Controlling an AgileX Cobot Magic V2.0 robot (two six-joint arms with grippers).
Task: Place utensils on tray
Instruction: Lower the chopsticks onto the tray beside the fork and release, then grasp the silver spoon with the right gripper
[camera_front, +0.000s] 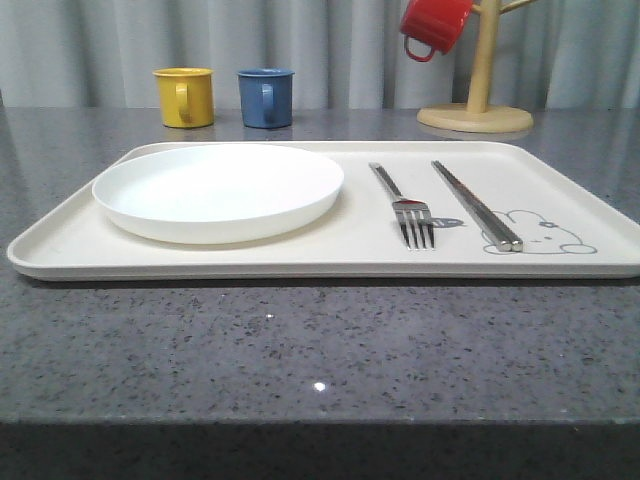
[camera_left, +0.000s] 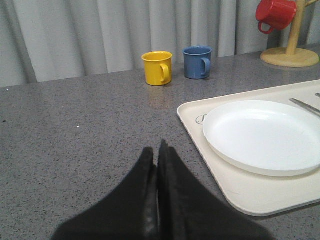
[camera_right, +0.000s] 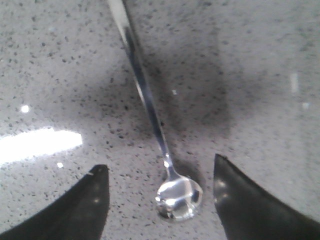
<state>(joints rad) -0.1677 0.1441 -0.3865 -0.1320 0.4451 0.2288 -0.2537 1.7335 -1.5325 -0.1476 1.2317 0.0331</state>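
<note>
My right gripper (camera_right: 159, 192) is spread wide, its two fingers either side of the one spoon (camera_right: 179, 198), which lies on the grey stone counter (camera_right: 250, 75) with its bowl between them, while my left gripper (camera_left: 156, 155) is pressed together, empty, just beside the tray (camera_front: 300, 262). On that tray I count one fork (camera_front: 405, 210) and one pair of chopsticks (camera_front: 476, 204) beside one white plate (camera_front: 218, 188). Behind the tray stand one yellow mug (camera_front: 186, 96) and one blue mug (camera_front: 266, 97), and one red mug (camera_front: 433, 25) hangs on the wooden mug tree (camera_front: 478, 95).
</note>
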